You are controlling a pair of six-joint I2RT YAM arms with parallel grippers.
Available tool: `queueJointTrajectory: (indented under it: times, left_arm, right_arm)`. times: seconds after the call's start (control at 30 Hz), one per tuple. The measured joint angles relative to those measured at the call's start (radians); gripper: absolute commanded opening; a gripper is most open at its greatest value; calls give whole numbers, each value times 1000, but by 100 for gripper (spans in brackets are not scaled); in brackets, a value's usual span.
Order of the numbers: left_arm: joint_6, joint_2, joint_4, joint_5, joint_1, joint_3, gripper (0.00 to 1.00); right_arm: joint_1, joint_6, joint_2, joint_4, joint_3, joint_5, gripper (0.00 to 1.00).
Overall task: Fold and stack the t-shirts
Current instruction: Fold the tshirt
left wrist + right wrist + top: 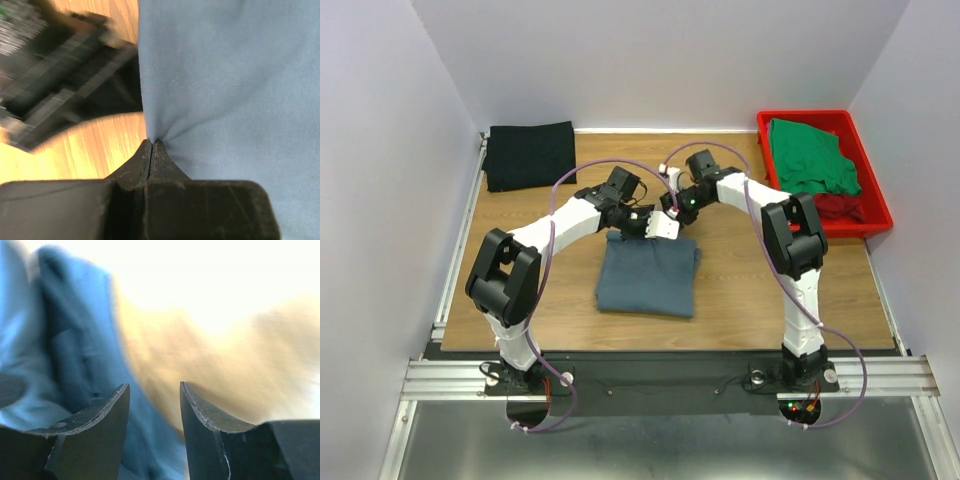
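A blue-grey shirt point(648, 275) lies in the middle of the table point(750, 290), folded into a rough rectangle with a soft, slightly rumpled far edge and a plain, smooth weave. The left tool point(151, 142) is clamped tight on that far edge, its tips pressed together with the cloth puckering into small creases where it is pinched. The right tool point(154, 390) sits just beside it at the same edge, its fingers spread apart with nothing between them and the blue cloth to its left; that view is blurred. A black shirt point(530, 155) lies folded flat at the far left corner of the table. At the far right stands a red tray point(805, 116) holding a crumpled green shirt point(810, 155), with a dark red shirt point(840, 205) showing at its near side, partly under the green one.
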Motion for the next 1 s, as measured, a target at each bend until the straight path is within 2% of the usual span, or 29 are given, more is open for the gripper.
queueJointTrajectory:
  times: [0.2,0.43,0.57,0.6,0.67,0.77,0.83,0.87,0.93,1.0]
  left_arm:
    - [0,0,2,18,-1,0,0]
    - [19,0,9,38,-1,0,0]
    - [38,18,34,43,0,1,12]
    - [44,30,45,42,0,1,19]
    - [59,69,66,38,0,1,27]
    - [67,128,80,29,3,1,44]
    - [60,137,74,31,11,1,47]
    - [58,136,72,35,14,2,52]
    - [37,118,48,58,31,18,54]
    - [14,94,10,84,55,48,62]
  right_arm:
    - [-75,25,-15,-6,95,132,49]
    - [-157,89,-124,-21,52,46,57]
    - [-167,98,-188,-24,-16,-24,60]
    - [-165,98,-192,-25,-33,-37,61]
    - [-163,98,-193,-31,-69,-61,61]
    - [-160,95,-182,-50,-111,-81,60]
    - [-159,94,-180,-60,-119,-88,60]
    - [-159,94,-180,-62,-121,-94,60]
    - [-159,93,-180,-61,-122,-109,61]
    - [-159,92,-182,-62,-132,-118,63]
